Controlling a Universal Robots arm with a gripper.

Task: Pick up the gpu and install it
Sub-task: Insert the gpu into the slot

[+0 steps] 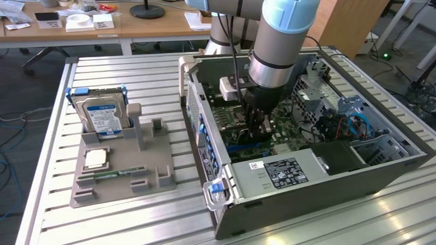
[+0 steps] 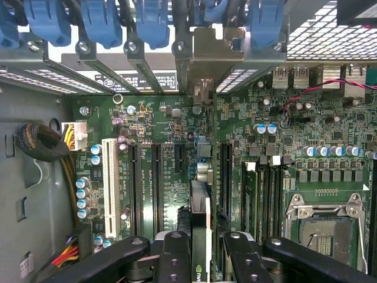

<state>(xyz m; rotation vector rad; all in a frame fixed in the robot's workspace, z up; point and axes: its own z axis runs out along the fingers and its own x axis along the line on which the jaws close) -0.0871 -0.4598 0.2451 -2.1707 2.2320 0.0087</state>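
Note:
Seen edge-on, the gpu (image 2: pixel 200 206) stands upright between my black fingers (image 2: pixel 175 259), and my gripper (image 2: pixel 203 262) is shut on it. Its silver bracket (image 2: pixel 211 50) sits at the case's rear wall, in line with the blue slot latches (image 2: pixel 100 23). The card's lower edge runs along a black expansion slot on the green motherboard (image 2: pixel 294 135); I cannot tell whether it is seated. In the exterior view my gripper (image 1: pixel 258 131) reaches straight down into the open computer case (image 1: pixel 307 176), low over the board.
On the exterior view's left, a grey holder (image 1: pixel 122 176) carries a hard drive (image 1: pixel 102 117), a processor chip (image 1: pixel 95 158) and a memory stick (image 1: pixel 112 174). The case walls, power supply (image 1: pixel 283 171) and drive cage (image 1: pixel 381 148) hem in the arm. The open processor socket (image 2: pixel 321 227) lies beside the card.

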